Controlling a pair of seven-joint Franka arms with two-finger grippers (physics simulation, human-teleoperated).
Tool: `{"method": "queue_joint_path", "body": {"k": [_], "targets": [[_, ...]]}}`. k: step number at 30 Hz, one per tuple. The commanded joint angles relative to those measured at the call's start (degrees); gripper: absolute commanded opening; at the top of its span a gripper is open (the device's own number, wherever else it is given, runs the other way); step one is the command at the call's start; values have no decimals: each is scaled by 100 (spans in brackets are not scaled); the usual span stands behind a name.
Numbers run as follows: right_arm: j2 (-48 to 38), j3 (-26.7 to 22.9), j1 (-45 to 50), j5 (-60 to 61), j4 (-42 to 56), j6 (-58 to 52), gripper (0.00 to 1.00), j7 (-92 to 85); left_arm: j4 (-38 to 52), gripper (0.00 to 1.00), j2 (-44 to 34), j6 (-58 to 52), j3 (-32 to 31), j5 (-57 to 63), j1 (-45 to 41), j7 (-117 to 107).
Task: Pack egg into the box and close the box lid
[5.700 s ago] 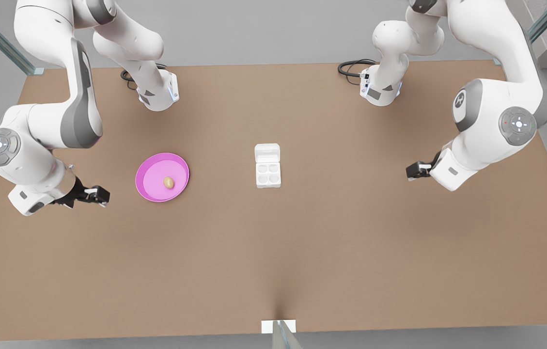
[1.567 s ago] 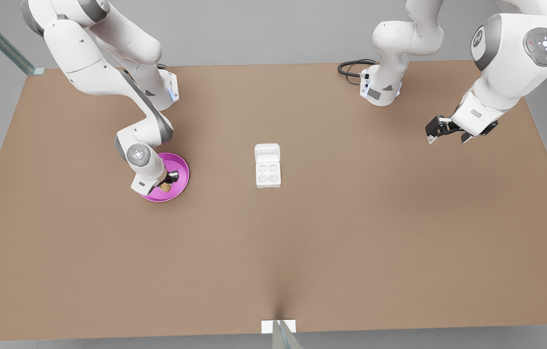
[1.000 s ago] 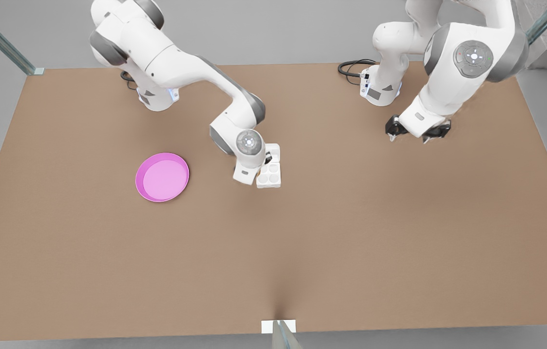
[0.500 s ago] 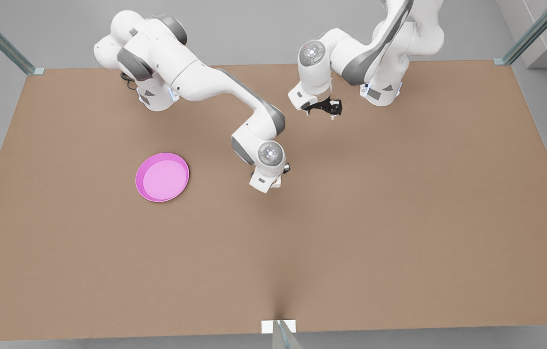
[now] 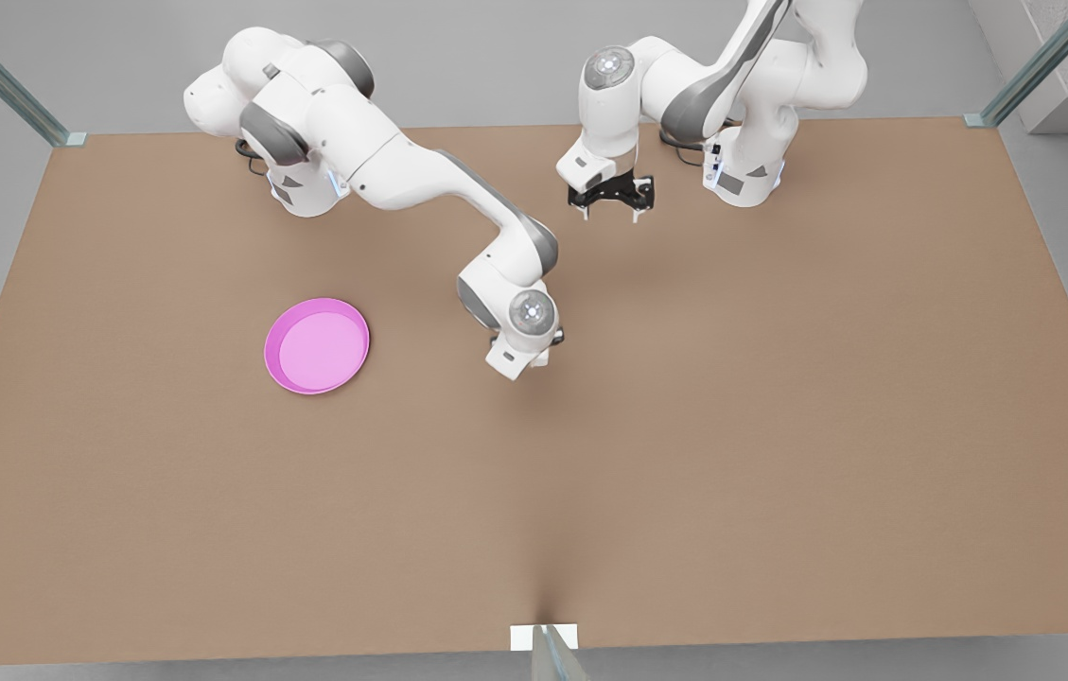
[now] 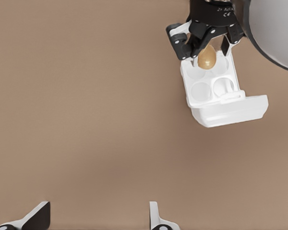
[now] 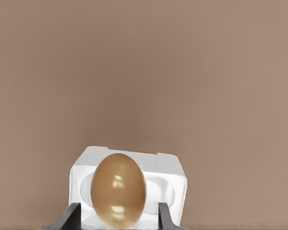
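Observation:
The tan egg [image 7: 118, 189] hangs upright just over the white box [image 7: 175, 178], between my right gripper's [image 7: 119, 216] dark fingers [image 7: 73, 215], with a thin gap on each side. From the left wrist view, the egg [image 6: 207, 56] is above a far cup of the box [image 6: 201, 91], under the right gripper [image 6: 205, 50]. The box lid [image 6: 233, 110] lies swung open beside the cups. My left gripper [image 5: 611, 212] hovers open at the back of the table, apart from the box. In the front view the right gripper [image 5: 550, 338] covers the box.
A round pink plate [image 5: 317, 345] lies bare toward the front view's left. Both arm bases [image 5: 742, 175] stand at the far edge of the brown table [image 5: 779, 426]. Wide free tabletop lies in front of the box.
The right arm carried the egg from the pink plate to above the box and has sunk slightly. The left arm swung in from the front view's right to behind the box.

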Motion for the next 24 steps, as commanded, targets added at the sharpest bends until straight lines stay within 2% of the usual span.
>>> {"method": "queue_joint_path", "body": {"k": [1, 5, 7, 9, 10, 11, 13, 14, 15, 16, 17, 18, 19, 20, 24], "targets": [[-104, 14, 29, -7, -134, 114, 100, 394, 0, 100, 1, 61, -1, -34, 2, -855], [-385, 31, -41, -7, -415, 79, 100, 394, 0, 100, 1, 34, -1, -34, 2, -846], [-657, 145, -533, -43, -626, 8, 100, 113, 0, 100, 1, 43, -1, -34, 2, -846], [-1271, 304, -1473, -69, -1187, -255, 100, -1027, 0, 100, 1, 69, -1, -34, 2, -855], [-1842, 304, -2132, -139, -1715, -491, 100, -2064, 9, 100, 10, 78, -1, -34, 2, -855], [-2529, 295, -3011, -517, -2041, -1178, 100, -3190, 9, 100, 115, 236, -9, -34, -77, -899], [-3293, 304, -4645, -570, -1954, -1626, 100, -4140, 0, 100, 590, 868, -194, 27, -138, -1277], [-3470, 295, -4840, -579, -1533, -2109, 100, -4290, 0, 100, 836, 1255, -211, 159, -252, -1698], [-3452, 286, -4840, -570, -855, -2672, 100, -4281, 88, 100, 1574, 1756, -211, 1256, -507, -2831], [-3593, 260, -4797, -552, -574, -2848, 100, -4238, 167, 100, 1961, 1854, -220, 2066, -604, -3632], [-3865, -285, -4304, -473, -556, -2857, 100, -4211, 176, 100, 2049, 1941, -211, 2075, -692, -3659], [-3865, -285, -4295, -403, -354, -2953, 100, -4220, 203, 100, 2251, 2091, -211, 2224, -727, -3808], [-3830, -285, -4287, -359, -257, -3050, 100, -4220, 299, 100, 2760, 2214, -211, 3163, -780, -4580], [-3874, -285, -4330, -368, -275, -3033, 100, -4281, 422, 100, 2998, 2337, -211, 3481, -815, -4916], [-4208, -101, -4260, -412, -556, -2734, 100, -3930, 958, 100, 3763, 2302, -88, 4070, -701, -4898]]}}
